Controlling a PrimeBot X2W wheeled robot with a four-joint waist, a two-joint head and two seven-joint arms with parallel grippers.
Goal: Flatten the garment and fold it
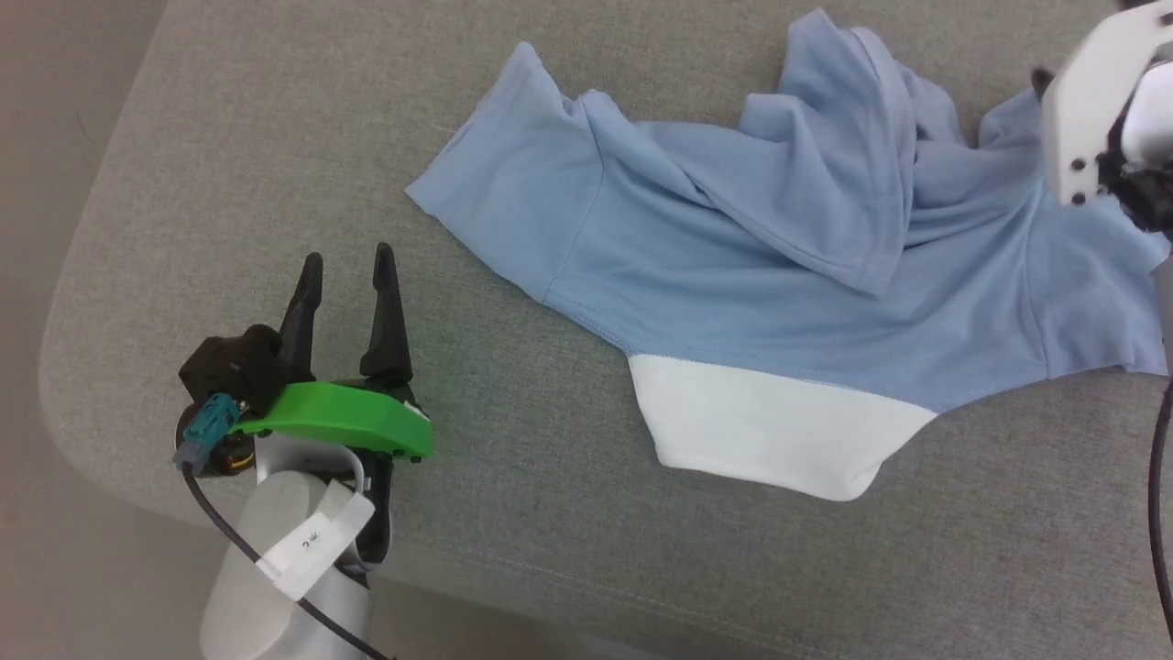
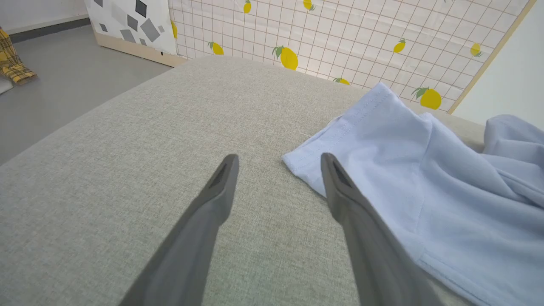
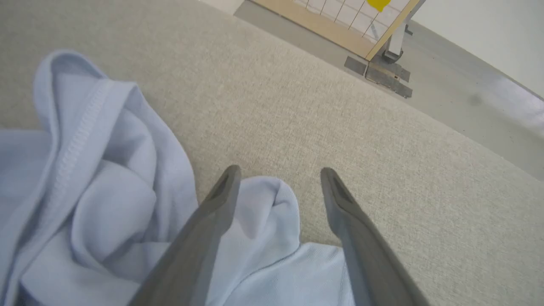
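Grey cushion, crumpled garment, left arm's tag illegible

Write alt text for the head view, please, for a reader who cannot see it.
A rumpled light blue shirt with a white panel lies partly bunched on a grey cushion. The left gripper sits open at the lower left, apart from the shirt, and the right arm shows at the upper right edge, over the shirt.
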